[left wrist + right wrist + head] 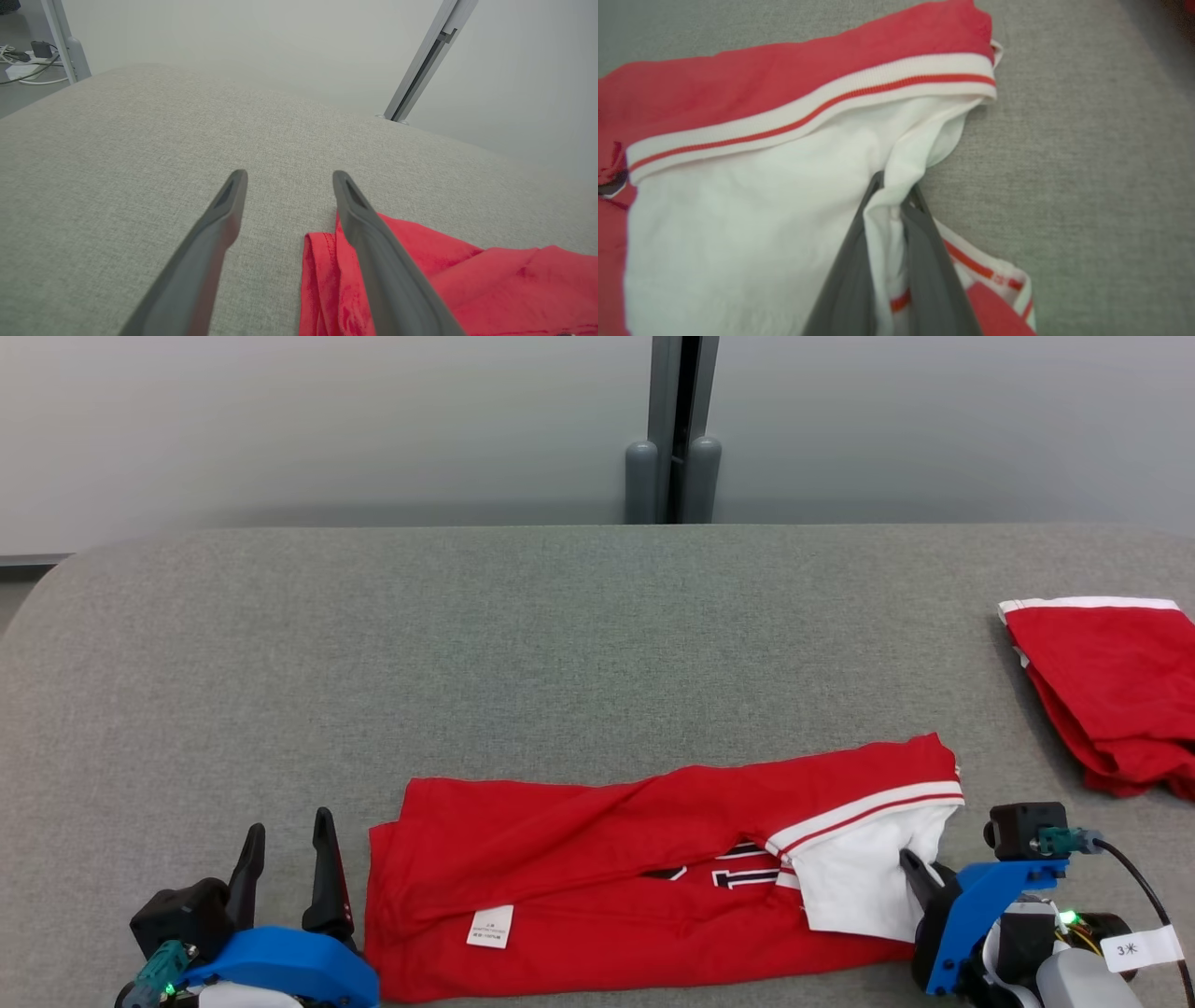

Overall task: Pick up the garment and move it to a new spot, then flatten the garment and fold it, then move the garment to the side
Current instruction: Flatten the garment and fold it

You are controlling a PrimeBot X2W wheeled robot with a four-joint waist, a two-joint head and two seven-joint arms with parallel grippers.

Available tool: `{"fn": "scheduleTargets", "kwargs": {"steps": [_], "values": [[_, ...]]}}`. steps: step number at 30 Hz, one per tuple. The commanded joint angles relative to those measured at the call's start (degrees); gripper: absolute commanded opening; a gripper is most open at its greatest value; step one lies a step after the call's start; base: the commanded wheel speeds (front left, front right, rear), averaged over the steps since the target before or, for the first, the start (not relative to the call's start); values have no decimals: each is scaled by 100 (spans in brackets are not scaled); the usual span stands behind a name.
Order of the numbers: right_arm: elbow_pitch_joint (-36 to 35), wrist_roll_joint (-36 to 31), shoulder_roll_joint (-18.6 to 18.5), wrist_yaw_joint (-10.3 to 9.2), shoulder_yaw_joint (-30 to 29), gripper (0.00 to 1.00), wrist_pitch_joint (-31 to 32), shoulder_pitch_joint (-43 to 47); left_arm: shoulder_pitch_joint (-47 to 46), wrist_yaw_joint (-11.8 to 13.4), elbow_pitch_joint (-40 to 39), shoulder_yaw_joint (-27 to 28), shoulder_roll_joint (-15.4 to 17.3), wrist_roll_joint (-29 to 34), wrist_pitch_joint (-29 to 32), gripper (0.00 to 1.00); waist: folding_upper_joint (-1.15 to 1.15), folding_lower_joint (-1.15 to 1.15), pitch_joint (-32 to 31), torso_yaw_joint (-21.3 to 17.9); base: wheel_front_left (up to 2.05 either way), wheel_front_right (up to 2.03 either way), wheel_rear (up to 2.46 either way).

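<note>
The garment (607, 859) is a red jersey with a white sleeve and striped cuff, lying folded lengthwise near the front of the grey table (560, 635). My right gripper (920, 873) is at its right end, shut on a pinch of the white sleeve fabric (896, 186); in the right wrist view the cloth bunches between the two fingers (852, 275). My left gripper (288, 859) stands open just left of the jersey's left edge (317, 275), with nothing between its fingers (205, 252) and its right finger over the red hem.
A second red garment (1111, 691) with a white band lies folded at the table's right edge. A grey post (674, 439) stands behind the table against a pale wall. The table's far half is bare grey fabric except for that second garment.
</note>
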Motion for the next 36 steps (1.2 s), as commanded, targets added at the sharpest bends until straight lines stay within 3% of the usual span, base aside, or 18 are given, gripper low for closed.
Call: {"fn": "scheduleTargets", "kwargs": {"steps": [1,5,12,18,22,27,36], "values": [[46,26,25,14,44,0,-66,-65,-41,35,3,33,4,0,-23,100,0,0,-5,-32,0,0,0],[-118,127,-189,8,-149,0,-374,-161,-16,49,5,36,3,-9,-40,100,0,0,-29,-142,0,0,0],[-863,237,-565,7,-987,0,-550,288,29,60,4,47,-2,-40,-56,100,0,0,-98,-327,0,0,0],[-1841,435,-310,9,-1250,0,-340,683,3,31,28,27,-4,-54,-62,100,0,0,-118,-424,0,0,0],[-2392,629,-20,8,-746,0,-155,714,-82,13,36,-10,-15,-44,-27,100,0,0,-126,-398,0,0,0],[-2667,915,275,9,295,0,-36,517,-108,13,47,-8,11,-64,-22,100,0,0,-158,-268,0,0,0],[-1719,1455,474,9,2024,0,-311,-260,-154,7,60,-42,-41,-90,-27,100,0,0,-186,30,0,0,0]]}}
